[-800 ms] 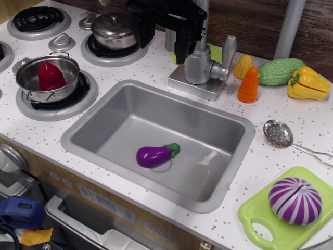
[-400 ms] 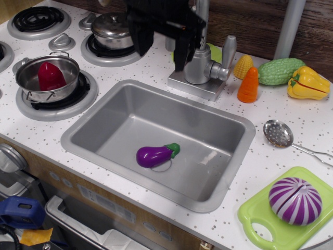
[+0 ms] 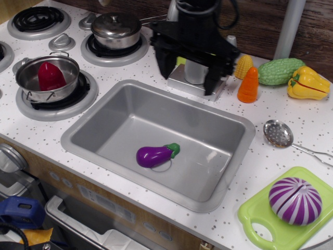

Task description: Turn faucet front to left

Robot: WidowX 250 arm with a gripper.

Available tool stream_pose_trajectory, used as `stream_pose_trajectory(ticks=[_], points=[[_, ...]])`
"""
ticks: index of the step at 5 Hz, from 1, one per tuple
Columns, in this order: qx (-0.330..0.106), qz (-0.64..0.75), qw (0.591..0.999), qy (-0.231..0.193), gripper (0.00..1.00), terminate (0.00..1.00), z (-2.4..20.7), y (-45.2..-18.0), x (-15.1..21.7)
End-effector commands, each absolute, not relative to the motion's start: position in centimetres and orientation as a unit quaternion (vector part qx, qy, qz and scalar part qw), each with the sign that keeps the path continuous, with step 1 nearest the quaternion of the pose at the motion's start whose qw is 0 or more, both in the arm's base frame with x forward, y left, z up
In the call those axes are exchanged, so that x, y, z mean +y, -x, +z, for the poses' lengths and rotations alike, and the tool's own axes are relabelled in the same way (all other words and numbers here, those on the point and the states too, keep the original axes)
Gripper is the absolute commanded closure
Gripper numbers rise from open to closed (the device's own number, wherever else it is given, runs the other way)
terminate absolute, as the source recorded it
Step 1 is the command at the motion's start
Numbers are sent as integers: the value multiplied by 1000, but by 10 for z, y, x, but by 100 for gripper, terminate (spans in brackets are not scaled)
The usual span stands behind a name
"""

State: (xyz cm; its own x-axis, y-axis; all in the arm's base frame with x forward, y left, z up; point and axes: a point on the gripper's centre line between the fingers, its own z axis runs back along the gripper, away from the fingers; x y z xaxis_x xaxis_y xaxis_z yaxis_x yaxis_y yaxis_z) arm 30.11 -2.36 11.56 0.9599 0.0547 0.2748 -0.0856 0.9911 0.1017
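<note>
- White speckled toy kitchen counter [image 3: 130, 70], wood panel wall behind.
- Grey metallic toy faucet on square base plate [image 3: 193, 73] sits at the back rim of the grey rectangular sink basin [image 3: 229, 156], mostly hidden by the arm.
- Black robot pincer [image 3: 187, 67] straddles the faucet body, fingers spread apart, one either side; contact unclear.
- Step, my read: approach/positioning, not yet turned.
- Next: close on or push the spout, then swing it left.
- Orange toy carrot [image 3: 248, 85] just right of the faucet.
</note>
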Motion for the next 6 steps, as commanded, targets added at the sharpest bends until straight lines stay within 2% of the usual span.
stream_pose_trajectory(ticks=[1,3,6], points=[[-209,16,976,-59,0,0,119,-321,-23],[-235,-17,970,-53,0,0,115,-345,-16],[-238,-69,967,-52,0,0,121,-362,15]])
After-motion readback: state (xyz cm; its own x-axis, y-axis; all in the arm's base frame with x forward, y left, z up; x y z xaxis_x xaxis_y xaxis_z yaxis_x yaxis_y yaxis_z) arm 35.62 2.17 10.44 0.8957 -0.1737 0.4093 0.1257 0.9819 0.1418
